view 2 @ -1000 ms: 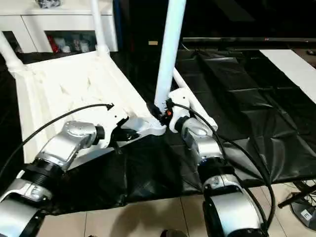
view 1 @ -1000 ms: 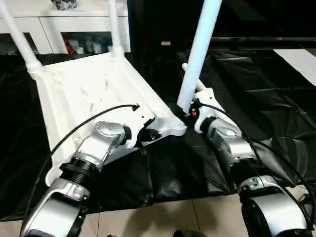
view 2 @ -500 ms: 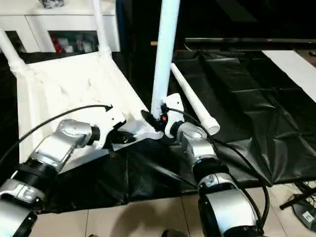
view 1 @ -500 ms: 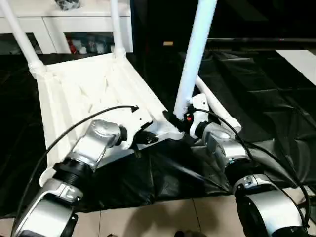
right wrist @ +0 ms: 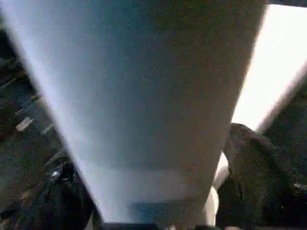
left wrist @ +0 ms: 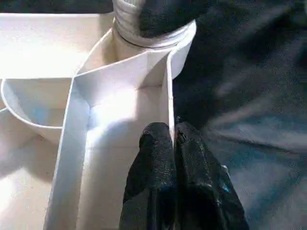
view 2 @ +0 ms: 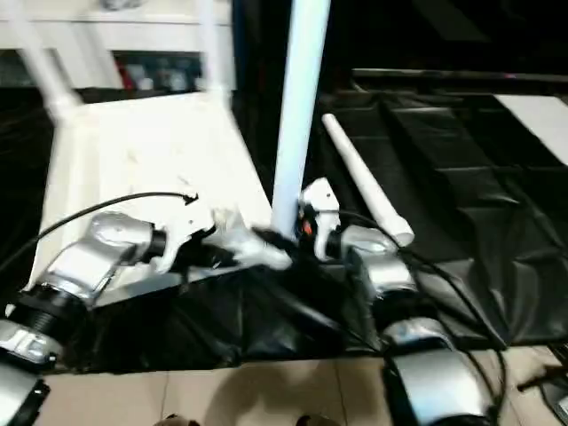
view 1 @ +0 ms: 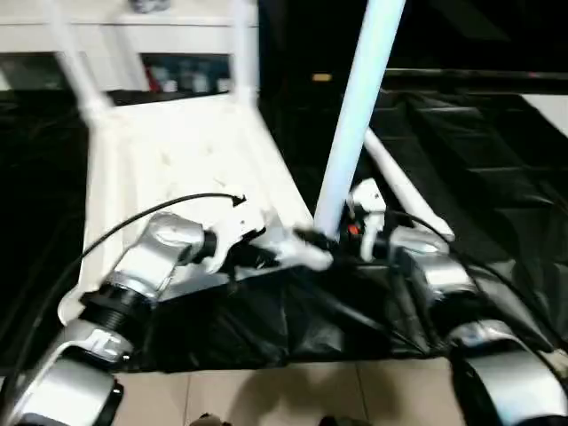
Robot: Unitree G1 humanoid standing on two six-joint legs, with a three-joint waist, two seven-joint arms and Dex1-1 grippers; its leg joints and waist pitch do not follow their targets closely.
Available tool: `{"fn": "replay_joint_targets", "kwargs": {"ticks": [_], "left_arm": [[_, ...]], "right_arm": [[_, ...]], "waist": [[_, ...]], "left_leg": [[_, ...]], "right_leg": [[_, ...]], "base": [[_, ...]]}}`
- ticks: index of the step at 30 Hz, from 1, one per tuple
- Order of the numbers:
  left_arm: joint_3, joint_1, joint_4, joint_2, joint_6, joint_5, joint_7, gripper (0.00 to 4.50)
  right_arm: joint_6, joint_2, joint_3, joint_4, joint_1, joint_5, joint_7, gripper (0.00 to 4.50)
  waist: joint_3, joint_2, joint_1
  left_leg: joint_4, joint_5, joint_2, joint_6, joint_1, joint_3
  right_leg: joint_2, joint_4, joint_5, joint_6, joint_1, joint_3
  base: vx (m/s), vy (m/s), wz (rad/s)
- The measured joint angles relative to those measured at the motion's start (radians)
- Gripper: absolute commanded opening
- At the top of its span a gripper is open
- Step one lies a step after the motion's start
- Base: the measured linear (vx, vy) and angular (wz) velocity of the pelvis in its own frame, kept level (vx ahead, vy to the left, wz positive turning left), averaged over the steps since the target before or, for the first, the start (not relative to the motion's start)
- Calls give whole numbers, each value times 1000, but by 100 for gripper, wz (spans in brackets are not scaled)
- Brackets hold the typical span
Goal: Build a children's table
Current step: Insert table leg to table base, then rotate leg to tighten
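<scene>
The upright leg (view 1: 355,124) is standing in the near corner socket (left wrist: 144,28), blocking the way between the two arms. A loose leg (view 2: 364,182) is lying on the black sheet (view 1: 497,169) just beyond the right gripper (view 1: 333,238), crossing that side.

Black plastic sheet (view 1: 497,160) covers most of the table top ahead of me. Beige tiles (view 1: 266,395) along the frame's bottom. White cabinet (view 1: 160,40) at upper left, shelves cluttered.
</scene>
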Motion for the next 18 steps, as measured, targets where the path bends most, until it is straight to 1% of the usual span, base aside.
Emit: {"fn": "replay_joint_targets", "kwargs": {"ticks": [3,7,9,10,12,14,15,16,17,18], "left_arm": [[-9,0,22,12,-48,0,-42,0],[-20,0,40,17,-97,1,-80,0],[-21,-2,49,19,-114,1,-97,0],[-21,-3,53,19,-119,1,-100,0],[-21,-8,66,19,-132,2,-112,0],[-22,-9,70,19,-140,2,-117,0],[-22,-11,75,19,-147,2,-120,0],[-22,-13,80,19,-152,3,-123,0],[-23,-15,84,19,-157,3,-126,0],[-23,-17,91,19,-161,3,-133,0]], "right_arm": [[8,-24,27,-28,19,-5,84,394],[14,-53,63,-42,31,-23,163,394],[27,-58,70,-60,34,-26,188,394],[30,-58,71,-64,34,-27,193,367],[38,-58,78,-71,34,-26,204,367],[47,-59,79,-80,37,-25,212,342],[50,-60,79,-87,38,-24,217,342],[52,-61,79,-93,38,-23,219,324],[54,-63,79,-98,38,-21,222,324],[55,-64,79,-103,38,-21,227,314]], "waist": [[0,0,7],[0,0,8],[0,1,8],[0,1,8],[0,1,8],[0,1,8],[0,1,8],[0,1,8],[0,1,9],[0,1,10]], "left_leg": [[1,0,0,0,1,0],[2,0,0,0,2,0],[2,0,0,0,2,0],[2,0,0,0,2,0],[2,0,0,0,2,0],[2,0,0,0,2,0],[2,0,0,0,2,0],[2,0,0,0,2,0],[2,0,0,0,2,0],[2,0,0,0,2,0]], "right_leg": [[0,0,0,0,2,0],[-1,0,0,0,4,0],[-1,0,0,0,4,0],[-1,1,0,0,4,0],[-1,1,0,0,4,0],[-1,1,0,0,4,0],[-1,1,0,0,4,0],[-1,1,0,0,4,0],[-1,1,0,0,4,0],[-1,1,0,0,4,0]], "base": [[0,0,0],[0,0,0],[0,0,0],[0,0,0],[0,0,0],[0,0,0],[0,0,0],[0,0,0],[0,0,0],[0,0,0]]}}
